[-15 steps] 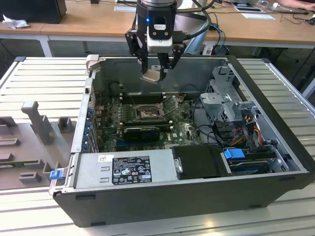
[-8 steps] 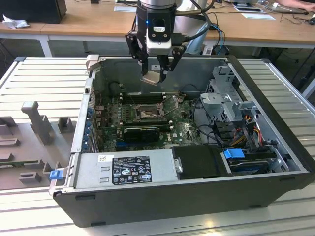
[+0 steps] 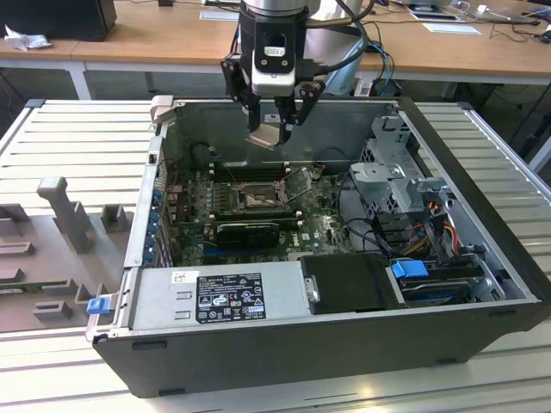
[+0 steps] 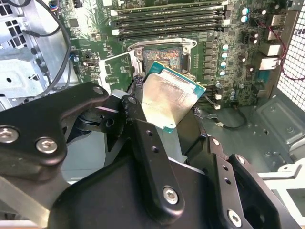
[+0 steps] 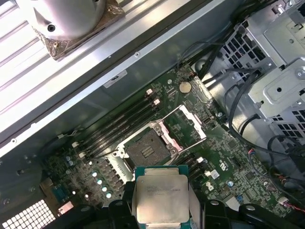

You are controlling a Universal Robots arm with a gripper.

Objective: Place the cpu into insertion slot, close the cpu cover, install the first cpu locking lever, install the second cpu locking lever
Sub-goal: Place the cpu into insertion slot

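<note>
Gripper [image 3: 274,126] clamps cpu [image 5: 161,198], silver-beige top, green edge, above open insertion slot [image 5: 148,149]; cpu cover [image 5: 194,122] flipped up.

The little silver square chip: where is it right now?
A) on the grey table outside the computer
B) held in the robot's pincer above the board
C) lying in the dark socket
B: the small flat silver square chip is gripped in the pincer above the green circuit board, and the square dark socket is empty.

Open computer case [image 3: 301,357] on a ribbed grey desk [image 3: 77,138].
Power supply [image 3: 215,297] along its near side; drive cage [image 3: 392,168] and cables [image 3: 437,219] toward the exterior view's right.
</note>
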